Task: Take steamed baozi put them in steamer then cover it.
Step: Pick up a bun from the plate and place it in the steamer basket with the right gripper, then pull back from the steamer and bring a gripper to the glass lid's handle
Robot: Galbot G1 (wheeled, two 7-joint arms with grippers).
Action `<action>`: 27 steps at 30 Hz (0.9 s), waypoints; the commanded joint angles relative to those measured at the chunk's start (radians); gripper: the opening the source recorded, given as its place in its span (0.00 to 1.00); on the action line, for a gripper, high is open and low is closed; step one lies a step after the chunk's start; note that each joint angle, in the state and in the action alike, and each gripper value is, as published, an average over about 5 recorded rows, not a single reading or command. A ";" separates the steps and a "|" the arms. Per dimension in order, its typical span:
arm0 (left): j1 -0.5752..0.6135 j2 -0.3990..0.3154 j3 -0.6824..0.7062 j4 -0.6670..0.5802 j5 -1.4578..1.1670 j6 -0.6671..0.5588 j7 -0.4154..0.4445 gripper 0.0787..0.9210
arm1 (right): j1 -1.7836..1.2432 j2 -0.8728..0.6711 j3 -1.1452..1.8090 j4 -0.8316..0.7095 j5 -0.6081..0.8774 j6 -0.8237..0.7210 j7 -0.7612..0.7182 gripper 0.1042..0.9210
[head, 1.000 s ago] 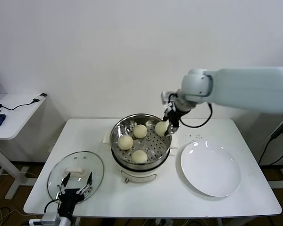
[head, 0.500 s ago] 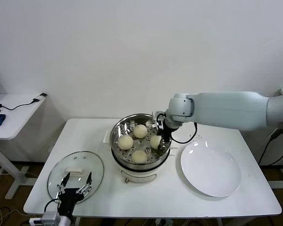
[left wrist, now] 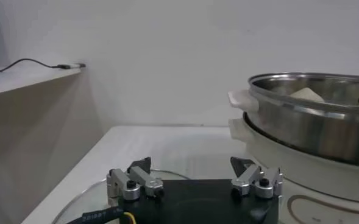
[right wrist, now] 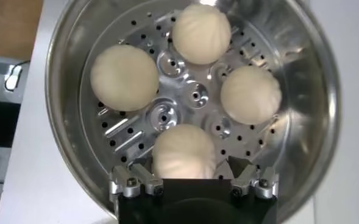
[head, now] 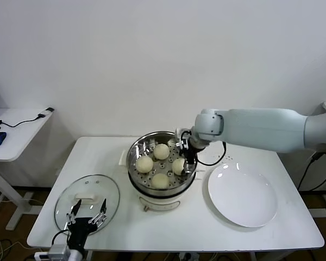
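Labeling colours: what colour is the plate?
Plain white plate, no pattern; head view shows it best.

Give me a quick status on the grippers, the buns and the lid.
Right gripper open over the fourth baozi, inside the steamer. Left gripper open, above the glass lid. Steamer uncovered, plate bare.

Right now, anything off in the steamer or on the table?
Nothing stands out. Four baozi sit apart on the tray of the steamer, right gripper open around the last. Glass lid lies flat under the left gripper; plate is bare.
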 commanded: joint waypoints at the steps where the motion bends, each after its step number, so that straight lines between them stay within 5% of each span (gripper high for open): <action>1: 0.003 -0.002 0.002 -0.005 0.002 0.002 0.001 0.88 | 0.138 -0.065 -0.004 -0.007 0.074 0.139 -0.171 0.88; 5: 0.005 -0.003 0.004 -0.010 0.002 0.002 0.001 0.88 | 0.129 -0.178 0.091 0.002 0.161 0.163 -0.101 0.88; 10: 0.003 0.001 0.006 -0.014 0.000 0.000 0.002 0.88 | -0.083 -0.370 0.375 0.042 0.162 0.179 0.199 0.88; 19: -0.018 0.017 -0.013 -0.006 -0.045 -0.053 -0.003 0.88 | -0.962 -0.591 1.310 0.165 0.053 0.225 0.672 0.88; 27: -0.054 0.042 -0.052 0.022 -0.028 -0.089 0.001 0.88 | -1.853 -0.469 2.149 0.274 -0.242 0.361 0.687 0.88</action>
